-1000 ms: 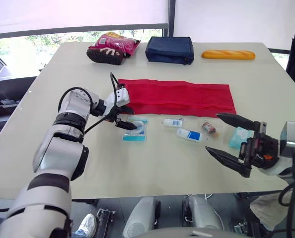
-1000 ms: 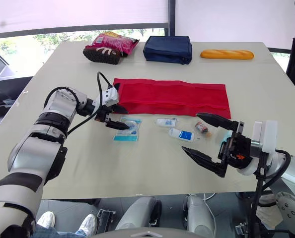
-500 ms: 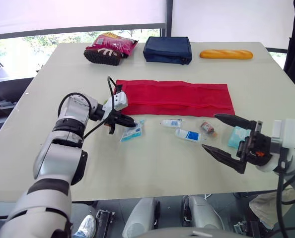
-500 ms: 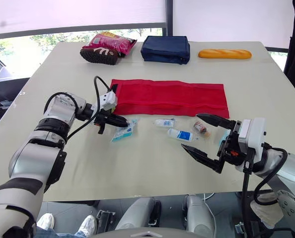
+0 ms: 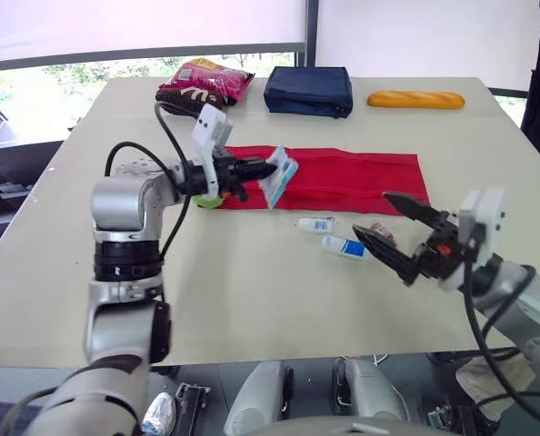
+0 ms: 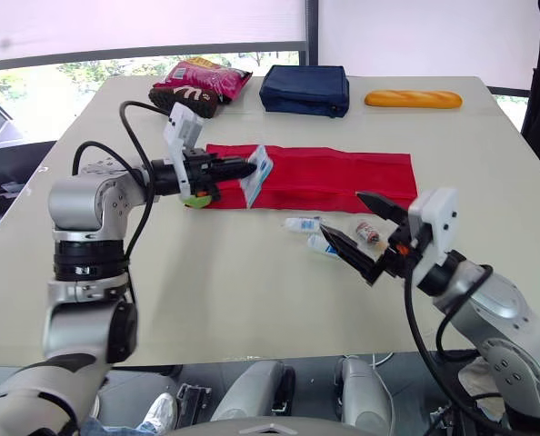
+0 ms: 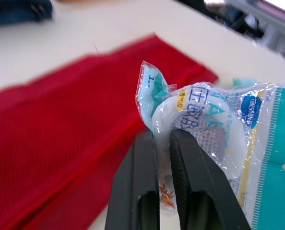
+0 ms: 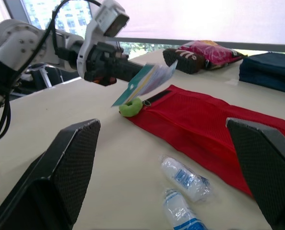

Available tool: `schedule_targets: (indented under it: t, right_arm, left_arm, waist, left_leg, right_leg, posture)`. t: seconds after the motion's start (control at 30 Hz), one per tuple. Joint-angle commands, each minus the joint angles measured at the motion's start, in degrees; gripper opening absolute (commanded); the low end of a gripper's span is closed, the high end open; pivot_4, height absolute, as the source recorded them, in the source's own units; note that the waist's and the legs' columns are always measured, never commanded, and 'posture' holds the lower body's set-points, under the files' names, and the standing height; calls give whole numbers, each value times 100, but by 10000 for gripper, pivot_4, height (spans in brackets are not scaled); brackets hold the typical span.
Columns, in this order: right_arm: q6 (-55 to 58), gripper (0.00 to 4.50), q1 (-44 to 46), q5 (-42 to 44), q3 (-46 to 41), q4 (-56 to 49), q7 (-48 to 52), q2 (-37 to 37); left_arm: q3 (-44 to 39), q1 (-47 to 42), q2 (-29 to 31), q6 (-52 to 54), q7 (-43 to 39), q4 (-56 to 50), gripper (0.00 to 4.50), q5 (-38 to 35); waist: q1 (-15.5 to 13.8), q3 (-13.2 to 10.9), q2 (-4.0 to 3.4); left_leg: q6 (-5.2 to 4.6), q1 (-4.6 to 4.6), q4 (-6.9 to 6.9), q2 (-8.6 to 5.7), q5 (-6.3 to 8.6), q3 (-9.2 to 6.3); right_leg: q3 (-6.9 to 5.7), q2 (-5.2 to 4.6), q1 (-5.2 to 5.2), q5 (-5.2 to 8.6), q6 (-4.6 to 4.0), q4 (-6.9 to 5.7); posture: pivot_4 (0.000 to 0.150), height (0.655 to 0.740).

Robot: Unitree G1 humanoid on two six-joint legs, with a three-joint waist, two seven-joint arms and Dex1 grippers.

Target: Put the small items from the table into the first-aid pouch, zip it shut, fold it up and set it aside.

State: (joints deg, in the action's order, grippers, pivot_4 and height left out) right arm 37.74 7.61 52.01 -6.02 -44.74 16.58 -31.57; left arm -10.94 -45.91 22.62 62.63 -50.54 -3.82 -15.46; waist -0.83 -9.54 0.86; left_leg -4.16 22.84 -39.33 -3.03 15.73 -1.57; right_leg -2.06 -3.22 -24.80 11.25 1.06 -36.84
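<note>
While the left pincer [image 5: 265,170] is clamping a packet [image 5: 280,180], red pouch [image 5: 352,178] beneath it, the right pincer [image 5: 370,214] is hovering spread apart beside two bottles [image 5: 346,246].

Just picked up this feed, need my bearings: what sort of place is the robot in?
Probably an office or lab test room: a large pale table beside a window with a roller blind, and mismatched props along its far edge: a shoe, a baguette, a blue bag.
</note>
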Motion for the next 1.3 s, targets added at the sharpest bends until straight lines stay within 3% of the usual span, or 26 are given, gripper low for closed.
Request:
schedule_targets:
  t: [0.03, 0.17, 0.23, 0.6, 0.7, 0.87, 0.97, 1.13, 1.3]
  right_arm:
    - [670, 45000, 711, 538, 134, 110, -1093, 300]
    - [1341, 45000, 1446, 1213, 350, 629, -2271, 974]
    - [1544, 45000, 1644, 1462, 423, 786, -2647, 1226]
    - [1712, 45000, 2320, 1711, 356, 1496, -3550, 1935]
    - [1726, 36422, 2354, 1717, 351, 1530, -3610, 1971]
    - [1709, 13248, 2365, 1707, 325, 1542, -3691, 1996]
    - [1695, 2803, 2373, 1723, 286, 1550, -3714, 1992]
    - [1744, 1534, 2307, 1815, 200, 1483, -3712, 1864]
    - [1770, 1530, 2202, 1995, 140, 1446, -3693, 1677]
  left_arm:
    - [-272, 182, -690, 508, 1259, -1031, 320, -104]
    - [-500, 264, -1805, 893, 2341, -1624, 320, -233]
    - [-376, 367, -2040, 892, 2550, -1826, 320, -297]
    - [-39, 607, -1741, 756, 2513, -1999, 320, -1005]
    - [4, 632, -1678, 704, 2500, -2004, 0, -1206]
    - [29, 685, -1609, 642, 2543, -1987, 0, -1405]
    - [61, 735, -1512, 565, 2547, -1953, 0, -1459]
    - [7, 878, -1172, 378, 2362, -1852, 0, -1593]
    - [-22, 1039, -790, 183, 2137, -1733, 21343, -1808]
  waist:
    - [-1, 0, -1]
    - [-10, 0, 0]
    - [-17, 0, 0]
    - [-1, 2, -3]
    - [0, 2, -4]
    - [10, 1, -4]
    - [10, 1, -5]
    - [10, 1, -5]
    - [7, 0, -6]
  left_leg:
    - [4, -5, 4, 0, -2, 2]
    - [12, -4, 7, 0, -5, 2]
    - [12, -4, 9, -1, -6, 2]
    - [13, -6, 13, -7, -6, 6]
    - [13, -6, 13, -9, -6, 6]
    - [13, -6, 14, -9, -6, 6]
    - [13, -7, 15, -9, -6, 7]
    - [13, -7, 15, -9, -6, 7]
    - [13, -7, 17, -9, -6, 7]
  right_leg:
    - [4, 2, 0, 0, -1, -2]
    - [7, 5, -5, -2, -3, -5]
    - [8, 5, -5, -2, -3, -5]
    - [15, 10, -8, -2, -4, -11]
    - [15, 10, -8, -1, -4, -11]
    - [16, 12, -8, -1, -4, -11]
    - [17, 13, -9, -1, -4, -11]
    - [17, 12, -9, -1, -4, -11]
    - [17, 13, -9, -1, -5, -10]
  posture:
    - [1500, 7395]
    - [1500, 7395]
    - [1500, 7395]
    - [1500, 7395]
    - [1500, 7395]
    - [1500, 7395]
    - [1500, 7395]
    - [1500, 7395]
    - [1500, 7395]
